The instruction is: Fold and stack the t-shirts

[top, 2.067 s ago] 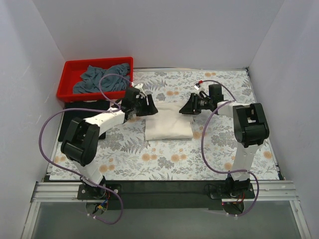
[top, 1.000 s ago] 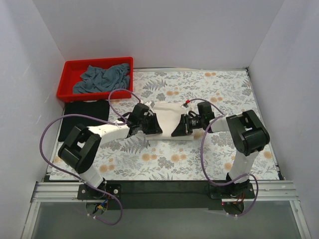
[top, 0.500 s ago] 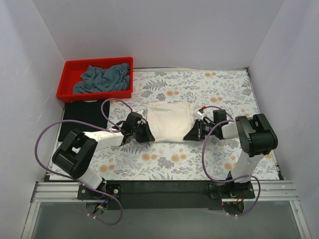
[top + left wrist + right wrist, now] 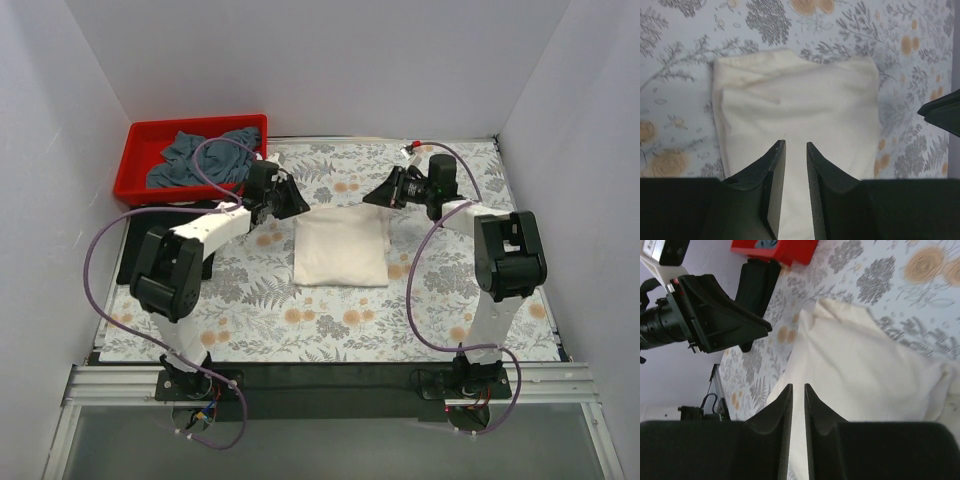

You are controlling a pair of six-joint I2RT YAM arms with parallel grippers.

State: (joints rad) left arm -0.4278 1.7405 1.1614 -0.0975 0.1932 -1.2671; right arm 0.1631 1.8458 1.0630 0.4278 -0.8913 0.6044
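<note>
The cream-white t-shirt (image 4: 340, 250) lies folded in a neat rectangle on the floral tablecloth (image 4: 440, 300); it also shows in the left wrist view (image 4: 800, 95) and the right wrist view (image 4: 865, 365). My left gripper (image 4: 290, 200) hovers off its far left corner, and my right gripper (image 4: 375, 195) hovers off its far right corner. Both point at the shirt from above. Each gripper's jaws stand almost together with nothing between them (image 4: 795, 143) (image 4: 798, 386). The slate grey-blue t-shirt (image 4: 205, 158) lies crumpled in the red bin (image 4: 125, 185). The black t-shirt (image 4: 160, 225) lies flat at the left.
The red bin stands at the back left corner, with the black shirt just in front of it. White walls close in the table on the left, back and right. Purple cables loop off both arms.
Both grippers have lifted from the cream shirt's near corners and moved to its far side. The shirt still lies as a rectangle.
</note>
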